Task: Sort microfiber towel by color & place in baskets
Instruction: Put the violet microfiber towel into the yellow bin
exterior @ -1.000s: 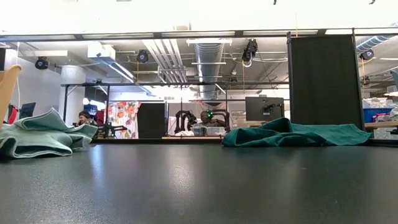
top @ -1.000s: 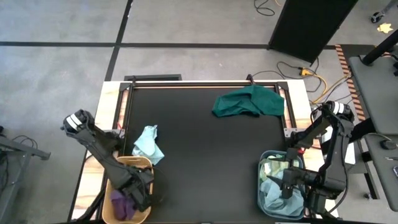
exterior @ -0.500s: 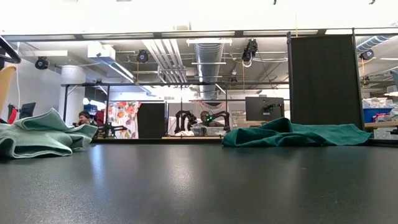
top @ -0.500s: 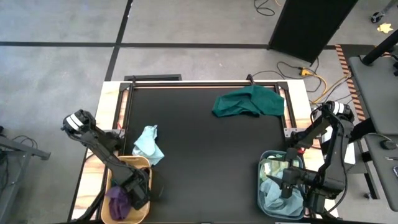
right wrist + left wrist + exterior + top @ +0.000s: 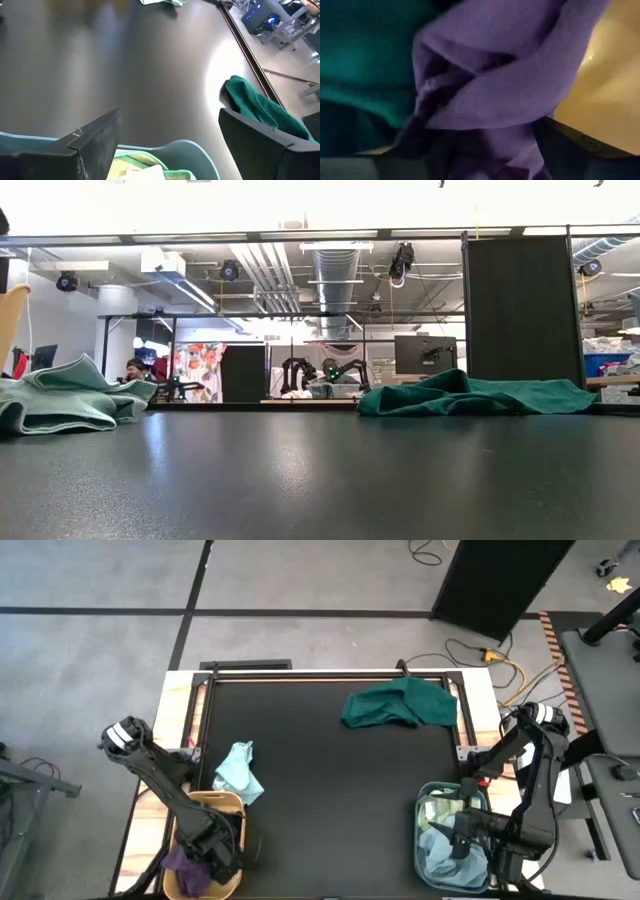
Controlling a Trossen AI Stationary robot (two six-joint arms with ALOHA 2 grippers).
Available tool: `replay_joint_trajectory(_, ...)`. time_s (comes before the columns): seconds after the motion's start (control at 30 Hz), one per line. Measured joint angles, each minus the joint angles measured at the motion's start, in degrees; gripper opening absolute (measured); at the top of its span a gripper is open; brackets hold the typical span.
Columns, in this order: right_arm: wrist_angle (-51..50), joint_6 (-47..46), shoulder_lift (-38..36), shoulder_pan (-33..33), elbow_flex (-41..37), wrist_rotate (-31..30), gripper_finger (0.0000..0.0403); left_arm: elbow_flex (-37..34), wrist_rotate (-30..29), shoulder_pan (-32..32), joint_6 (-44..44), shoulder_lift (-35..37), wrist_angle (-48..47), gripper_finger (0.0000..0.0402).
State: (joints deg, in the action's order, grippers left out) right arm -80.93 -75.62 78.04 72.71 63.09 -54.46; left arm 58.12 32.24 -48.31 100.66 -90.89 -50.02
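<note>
Purple towel (image 5: 183,865) lay in the orange-yellow basket (image 5: 203,804) at the table's near left corner, with the left gripper (image 5: 218,858) down inside the tub right over it. From the left wrist view the cloth filled the frame against the yellow wall, and I couldn't tell whether the fingers had let go or still pinched a fold. Judged step: drop-off of the purple one, at or about release.

Light blue towel (image 5: 239,772) sat crumpled just beyond that basket, touching nothing else. Dark green towel (image 5: 400,703) lay at the far edge, well apart, right of centre. Both not yet sorted.

Right gripper (image 5: 463,838) hung over the grey-blue basket (image 5: 423,808) at the near right corner, fingers (image 5: 95,135) spread, holding nothing; pale cloths (image 5: 440,845) were inside.

Next move probably called for lifting the left arm clear of the tub rim, then reaching for the light blue towel nearby.

No brands, labels or readable writing anywhere.
</note>
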Motion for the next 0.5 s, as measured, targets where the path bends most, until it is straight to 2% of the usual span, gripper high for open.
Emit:
replay_joint_trajectory(0.1, 0.3, 0.5, 0.0, 0.0, 0.0, 0.0, 0.0325, 2.7, 0.0, 0.0, 0.2, 0.0, -1.5, 0.0261)
replay_joint_trajectory(0.23, 1.0, -0.1, 0.0, 0.0, 0.0, 0.0, 0.0325, 7.3, -0.9, 0.1, 1.3, 0.1, -1.4, 0.0264)
replay_joint_trajectory(0.33, 1.1, -0.6, 0.0, 0.0, 0.0, -0.1, 0.0325, 10.2, -4.9, 0.1, 3.7, 0.1, -2.7, 0.0263)
replay_joint_trajectory(0.5, 1.1, 1.3, 0.0, 0.0, 0.0, -3.6, 0.0325, 15.0, -12.0, 0.1, 5.3, 0.1, -13.2, 0.0270)
